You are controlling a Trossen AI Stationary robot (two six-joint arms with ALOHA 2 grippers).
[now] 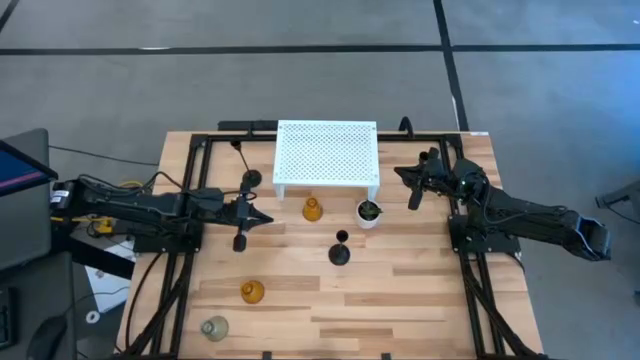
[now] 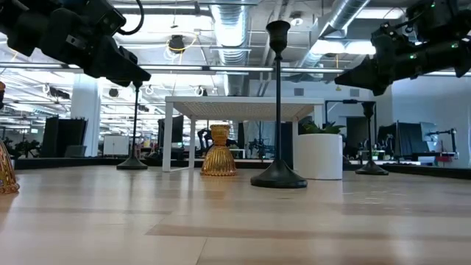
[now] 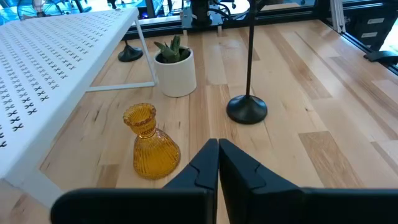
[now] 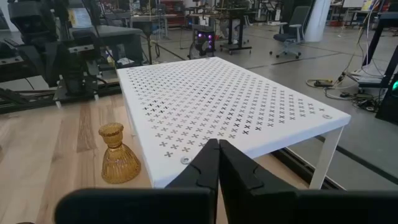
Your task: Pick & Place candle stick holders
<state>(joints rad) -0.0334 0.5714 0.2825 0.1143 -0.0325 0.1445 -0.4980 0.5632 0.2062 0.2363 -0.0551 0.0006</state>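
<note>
Nothing placed yet: your left hand (image 1: 262,219) and right hand (image 1: 403,175) are both pinched closed, empty. All six candle stick holders sit on the surface (image 1: 400,290), nearest amber holder (image 1: 312,208) at six o'clock of the white rack (image 1: 327,155).

Count on the table (image 1: 400,300): black thin-stemmed candle holders x3; one mid-table (image 1: 340,250), one near the left edge beside the rack's left end (image 1: 249,179), one by the right gripper, beyond the rack's right end (image 1: 404,125); amber glass holders x2; one just in front of the rack (image 1: 312,209), one toward the near-left corner (image 1: 251,291); pale grey glass holder x1 (image 1: 214,327), closest to the near-left corner; white perforated rack x1 (image 1: 327,155), centred at the far edge; white pot with green plant x1 (image 1: 369,213), off the rack's front-right leg; arms x2, one per side edge; six holders total
</note>
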